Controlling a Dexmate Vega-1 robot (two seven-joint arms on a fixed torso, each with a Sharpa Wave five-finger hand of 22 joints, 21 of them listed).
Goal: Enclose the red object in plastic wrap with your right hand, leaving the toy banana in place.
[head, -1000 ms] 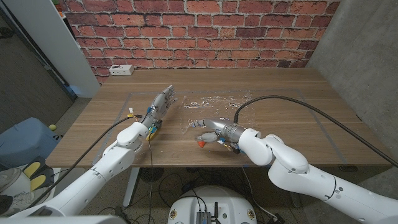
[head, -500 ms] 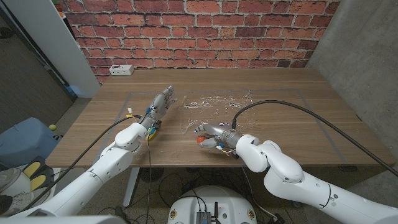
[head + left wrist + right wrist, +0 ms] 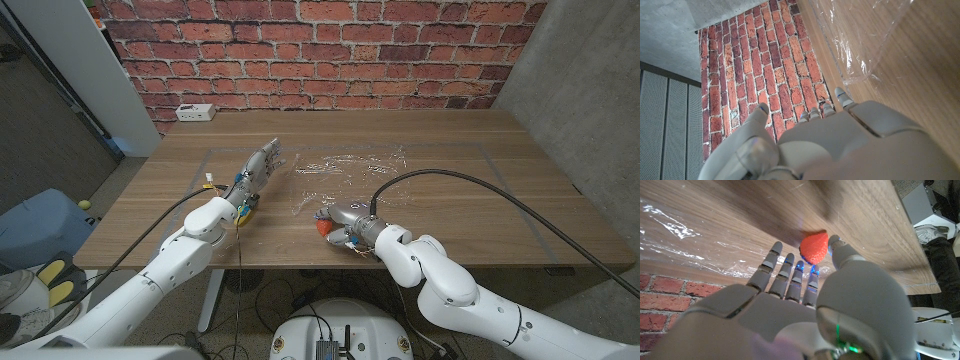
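We see a small red object [image 3: 814, 247], strawberry-shaped w/ pointed tip, on the bench [image 3: 450, 150]; right robot hand [image 3: 340, 222] fingers partly closed around it; left robot hand [image 3: 258, 165] empty, fingers extended.

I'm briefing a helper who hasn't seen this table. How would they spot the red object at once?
Start at the wooden table and find the clear plastic wrap spread in its middle. Just off the wrap's near edge, the right robot hand has its fingers around a small red strawberry-shaped toy. It is the only bright red thing on the tabletop; a yellow item is part of the left robot hand's wrist.
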